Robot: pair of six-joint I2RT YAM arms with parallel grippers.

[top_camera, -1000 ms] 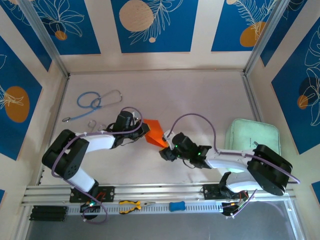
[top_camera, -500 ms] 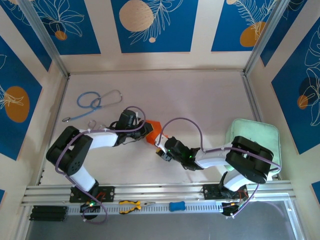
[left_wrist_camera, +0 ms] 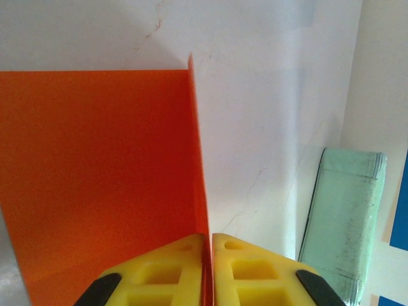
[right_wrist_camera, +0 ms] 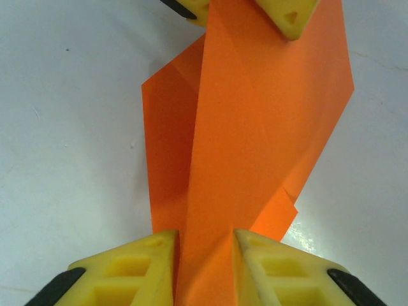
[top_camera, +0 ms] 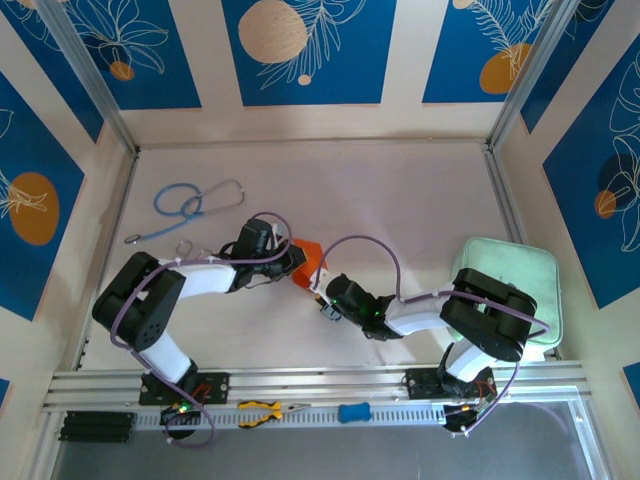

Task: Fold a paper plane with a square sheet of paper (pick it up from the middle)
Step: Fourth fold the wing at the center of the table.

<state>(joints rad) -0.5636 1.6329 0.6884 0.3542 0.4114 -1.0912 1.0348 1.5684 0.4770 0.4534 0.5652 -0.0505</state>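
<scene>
The square sheet of paper (top_camera: 312,257) is bright orange and partly folded, lying between the two grippers at the table's middle. In the left wrist view one flap stands upright while the rest of the paper (left_wrist_camera: 102,166) lies flat to the left. My left gripper (left_wrist_camera: 209,237) is shut on that upright flap's near edge, and it sits on the sheet's left side (top_camera: 296,265). My right gripper (right_wrist_camera: 205,234) has a raised fold of the paper (right_wrist_camera: 255,115) between its still open yellow fingers, at the near right corner (top_camera: 322,297). The left gripper's fingertips (right_wrist_camera: 290,16) show at the sheet's far end.
A pale green pad (top_camera: 510,265) lies at the right, behind the right arm's base. A blue and grey stethoscope (top_camera: 195,200) rests at the back left. Yellow-handled pliers (top_camera: 262,410) and a small blue object (top_camera: 353,411) sit on the front rail.
My right gripper has moved down a little and narrowed its jaws around a fold. The paper now looks shorter and bunched. The left gripper has hardly moved.
</scene>
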